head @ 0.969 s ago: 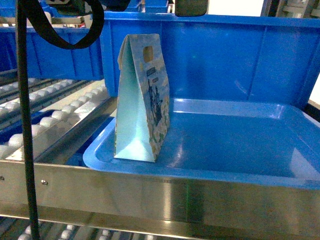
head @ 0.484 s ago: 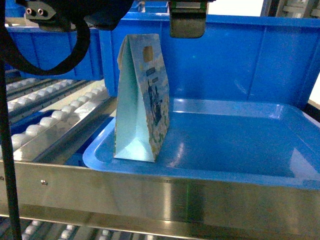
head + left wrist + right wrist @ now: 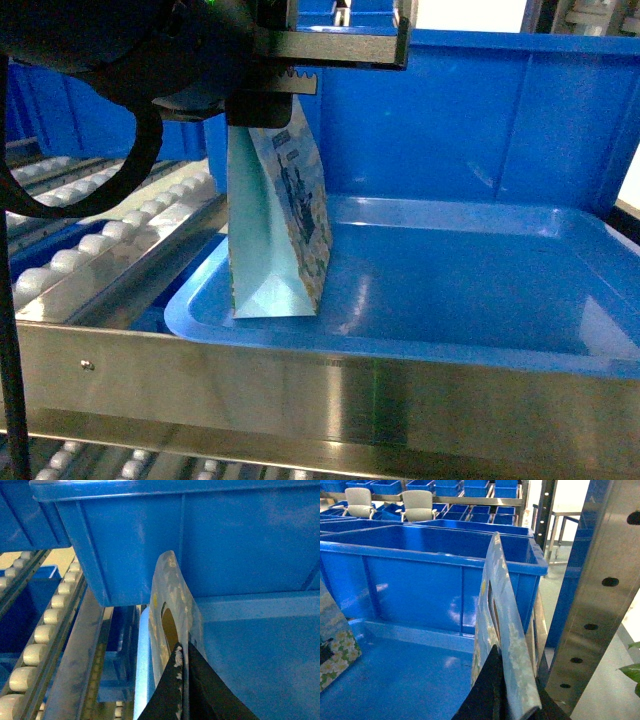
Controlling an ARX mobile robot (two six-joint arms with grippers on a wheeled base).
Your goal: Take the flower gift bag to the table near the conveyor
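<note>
Head view: shallow blue tray [image 3: 480, 290] fills centre and right of frame, glossy, rim resting behind a steel shelf edge [image 3: 320, 385] along the bottom; large blue crate [image 3: 470, 110] stands behind the tray, upper centre to upper right; further blue crate [image 3: 60, 110] at upper left. Right wrist view: perforated steel upright [image 3: 592, 605] at right; two pale chairs [image 3: 387, 502] at upper left, before shelves of small blue bins [image 3: 470, 492]; green leaf [image 3: 631, 672] at lower right edge.
</note>
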